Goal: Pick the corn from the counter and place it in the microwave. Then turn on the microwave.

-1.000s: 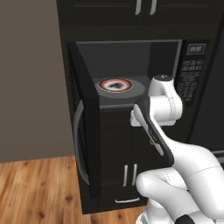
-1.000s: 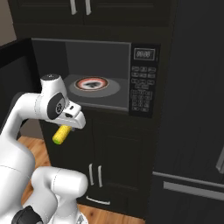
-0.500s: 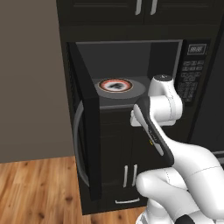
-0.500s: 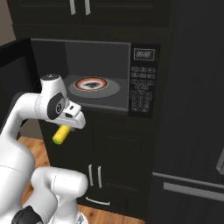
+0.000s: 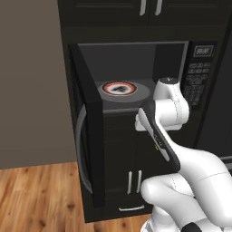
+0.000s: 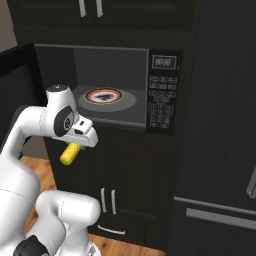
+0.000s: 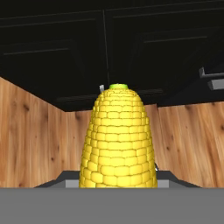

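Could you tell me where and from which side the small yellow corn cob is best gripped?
Across its thick base end, as the gripper already holds it: the small yellow corn cob tapers toward its green tip, so the wider end gives the fingers more surface.

Round plate (image 5: 120, 89) seen flat on microwave floor (image 5: 140, 96), maybe right in middle; wood floor (image 5: 41, 195) seen below.

Corn (image 7: 118, 140): bright yellow kernels in regular rows, small green tip at 12 o'clock. Microwave (image 6: 107, 60): black casing, dark grey interior, grey digits on the display (image 6: 164, 62), pale keypad (image 6: 160, 107) markings. Turntable plate (image 5: 119, 88): white, red-orange ring, dark centre. Door handle (image 5: 81, 149): silver. Cabinets (image 5: 131, 167): black, silver pulls. Floor (image 5: 41, 195): warm brown wood grain. Wall (image 5: 31, 81): taupe. Arm (image 5: 181, 158): white, dark joints.
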Robot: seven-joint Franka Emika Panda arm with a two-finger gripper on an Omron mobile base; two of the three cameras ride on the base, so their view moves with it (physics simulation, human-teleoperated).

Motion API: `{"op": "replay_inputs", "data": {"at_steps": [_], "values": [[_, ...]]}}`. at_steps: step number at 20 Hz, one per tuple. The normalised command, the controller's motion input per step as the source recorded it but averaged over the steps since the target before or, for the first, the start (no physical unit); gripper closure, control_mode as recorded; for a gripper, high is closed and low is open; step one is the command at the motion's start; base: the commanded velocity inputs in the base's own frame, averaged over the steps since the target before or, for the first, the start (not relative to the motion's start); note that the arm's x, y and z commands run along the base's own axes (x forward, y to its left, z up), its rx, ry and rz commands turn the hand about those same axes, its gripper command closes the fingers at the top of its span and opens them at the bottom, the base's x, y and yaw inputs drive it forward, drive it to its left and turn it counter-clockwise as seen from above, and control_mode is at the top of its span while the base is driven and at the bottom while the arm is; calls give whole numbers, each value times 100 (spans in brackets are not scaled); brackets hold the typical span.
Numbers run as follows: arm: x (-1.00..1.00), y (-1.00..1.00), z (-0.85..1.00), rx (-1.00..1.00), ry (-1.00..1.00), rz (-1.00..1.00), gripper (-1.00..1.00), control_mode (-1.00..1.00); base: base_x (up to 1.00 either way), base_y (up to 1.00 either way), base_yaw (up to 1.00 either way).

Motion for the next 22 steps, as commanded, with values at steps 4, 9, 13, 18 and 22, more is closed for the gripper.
{"op": "replay_inputs", "data": {"at_steps": [4, 9, 13, 18, 22], "values": [[0, 0, 0, 0, 0, 0, 100, 100, 0, 0, 0], [0, 0, 0, 0, 0, 0, 100, 100, 2, 0, 0], [0, 0, 0, 0, 0, 0, 100, 100, 22, -1, 3], [0, 0, 0, 0, 0, 0, 100, 100, 27, 0, 4], [0, 0, 0, 0, 0, 0, 100, 100, 28, 0, 2]]}}
